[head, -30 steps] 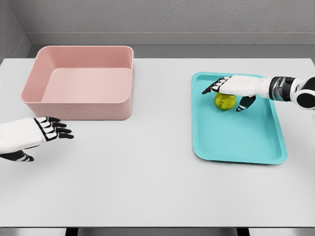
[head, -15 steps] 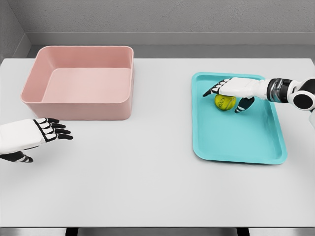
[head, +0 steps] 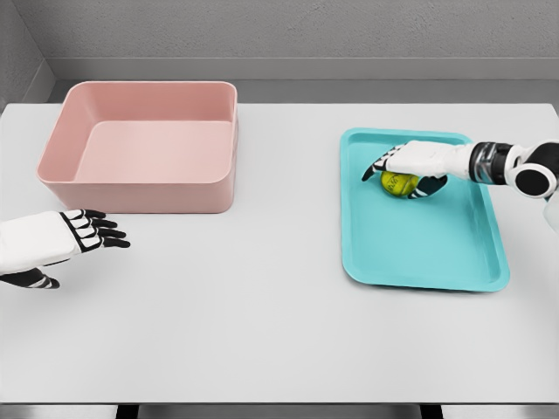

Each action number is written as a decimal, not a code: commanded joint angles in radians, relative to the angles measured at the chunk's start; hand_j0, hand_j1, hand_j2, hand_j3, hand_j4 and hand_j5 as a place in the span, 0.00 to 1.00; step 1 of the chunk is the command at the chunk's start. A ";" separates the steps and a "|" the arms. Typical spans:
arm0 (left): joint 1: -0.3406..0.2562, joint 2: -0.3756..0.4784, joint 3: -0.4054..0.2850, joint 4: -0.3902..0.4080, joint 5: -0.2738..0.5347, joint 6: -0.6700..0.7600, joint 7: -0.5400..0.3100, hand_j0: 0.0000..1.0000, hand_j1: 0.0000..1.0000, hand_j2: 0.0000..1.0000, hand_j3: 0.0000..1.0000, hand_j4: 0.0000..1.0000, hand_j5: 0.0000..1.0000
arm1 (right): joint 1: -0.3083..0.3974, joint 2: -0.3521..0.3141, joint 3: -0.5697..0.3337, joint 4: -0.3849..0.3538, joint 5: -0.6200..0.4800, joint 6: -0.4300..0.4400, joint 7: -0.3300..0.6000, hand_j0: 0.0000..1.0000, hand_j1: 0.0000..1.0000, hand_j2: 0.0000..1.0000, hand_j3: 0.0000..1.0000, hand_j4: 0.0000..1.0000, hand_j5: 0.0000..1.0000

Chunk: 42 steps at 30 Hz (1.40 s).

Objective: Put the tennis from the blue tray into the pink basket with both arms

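We are reaching our right hand in from three o'clock over the far part of the blue tray, and its fingers are curling down around the tennis ball, with the thumb wrapping the ball's right side; the ball is sitting on the tray floor under our palm, toward the tray's twelve o'clock end. Whether the ball is lifting clear of the tray we cannot tell. We are holding our left hand at nine o'clock, above the white tabletop, fingers spread and gripping nothing. The pink basket is standing at ten o'clock on the tabletop, just beyond our left hand and well apart from the tray.
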 commanded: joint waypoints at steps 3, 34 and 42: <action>0.000 0.001 0.000 0.001 0.006 0.001 0.000 1.00 1.00 1.00 1.00 1.00 1.00 | 0.000 0.000 0.001 0.002 -0.005 0.002 0.000 0.70 0.70 0.70 0.70 0.70 0.70; 0.000 -0.010 0.000 -0.001 0.004 0.001 0.000 1.00 1.00 1.00 1.00 1.00 1.00 | 0.002 -0.107 -0.056 -0.175 -0.019 0.002 0.004 0.50 0.50 0.50 0.50 0.50 0.50; 0.000 -0.008 0.000 -0.001 0.004 0.001 -0.001 1.00 1.00 1.00 1.00 1.00 1.00 | 0.067 -0.191 -0.091 -0.383 -0.019 0.002 0.006 0.50 0.50 0.50 0.50 0.50 0.50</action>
